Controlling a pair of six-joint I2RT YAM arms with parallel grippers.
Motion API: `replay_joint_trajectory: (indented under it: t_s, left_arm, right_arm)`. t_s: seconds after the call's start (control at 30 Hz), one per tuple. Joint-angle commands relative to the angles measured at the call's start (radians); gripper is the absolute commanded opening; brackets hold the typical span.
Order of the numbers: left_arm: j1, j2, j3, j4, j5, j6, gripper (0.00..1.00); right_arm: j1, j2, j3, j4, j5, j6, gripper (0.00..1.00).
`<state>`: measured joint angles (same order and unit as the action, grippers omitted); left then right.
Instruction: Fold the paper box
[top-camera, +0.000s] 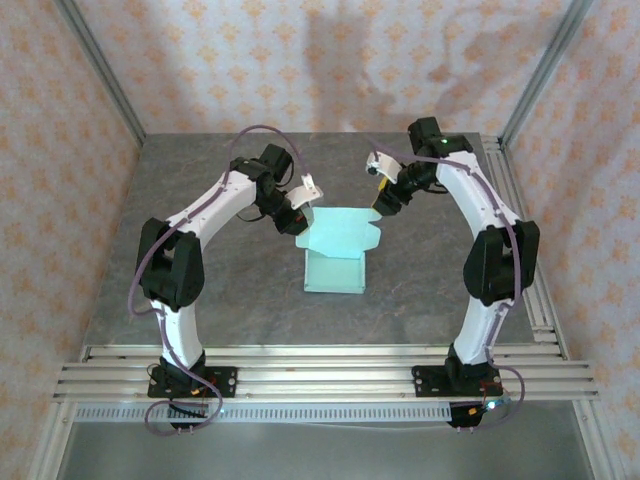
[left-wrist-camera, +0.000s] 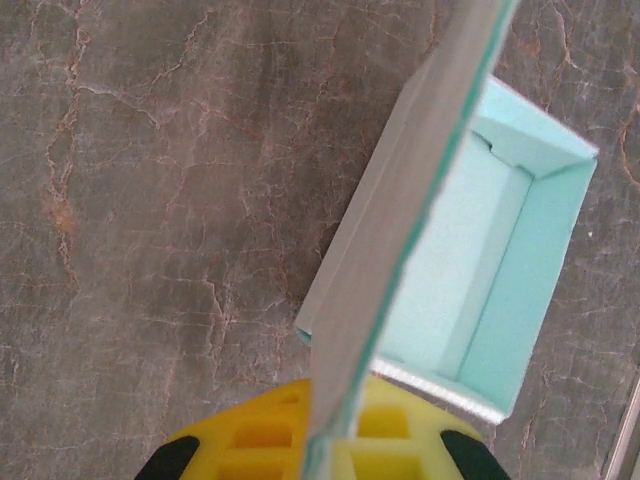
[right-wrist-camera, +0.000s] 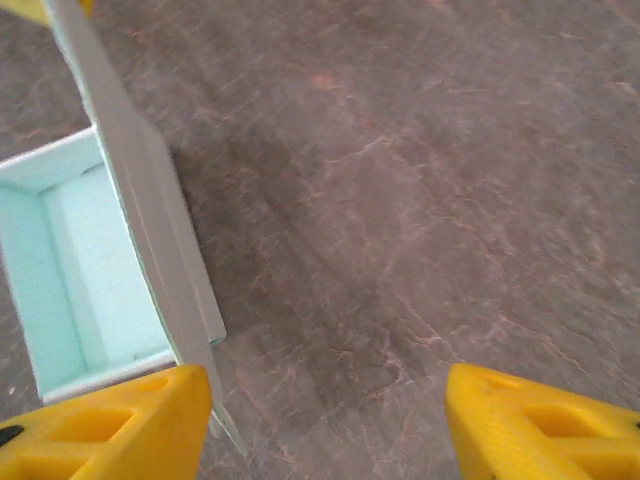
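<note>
Seemingly left gripper (left-wrist-camera: 327, 448) pinches paper box (left-wrist-camera: 500, 290) flap; right gripper (right-wrist-camera: 325, 415) spread beside, over stone table (left-wrist-camera: 150, 200).

Counting now: one paper box (top-camera: 335, 258), a single mint piece, sitting between my two sets of fingers. Two grippers: left gripper (top-camera: 300, 224), two yellow fingers (left-wrist-camera: 260, 445) pinched onto it; right gripper (top-camera: 377, 207), two yellow fingers (right-wrist-camera: 110, 430) spread apart, its edge beside one. One grey table (top-camera: 200, 290) beneath them.
</note>
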<state>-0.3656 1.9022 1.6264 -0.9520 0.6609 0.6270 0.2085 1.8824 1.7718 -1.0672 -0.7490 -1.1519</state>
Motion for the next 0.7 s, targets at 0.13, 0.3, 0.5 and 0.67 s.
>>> replay_joint_trajectory:
  t_s: [0.13, 0.3, 0.5, 0.67]
  left_arm:
    - [0.008, -0.012, 0.012, 0.002, -0.012, 0.011, 0.0]
    - [0.009, -0.021, -0.006, 0.04, -0.009, -0.007, 0.0]
    - [0.008, -0.037, -0.016, 0.078, -0.022, -0.022, 0.0]
    - [0.008, -0.048, -0.019, 0.079, -0.022, -0.015, 0.0]
  right_arm:
    - [-0.003, 0.088, 0.078, -0.284, -0.095, -0.207, 0.61]
    - [-0.003, -0.012, -0.058, -0.203, -0.115, -0.173, 0.6]
    - [-0.002, -0.132, -0.169, -0.096, -0.167, -0.083, 0.6]
    - [-0.003, -0.207, -0.222, -0.015, -0.168, -0.032, 0.61]
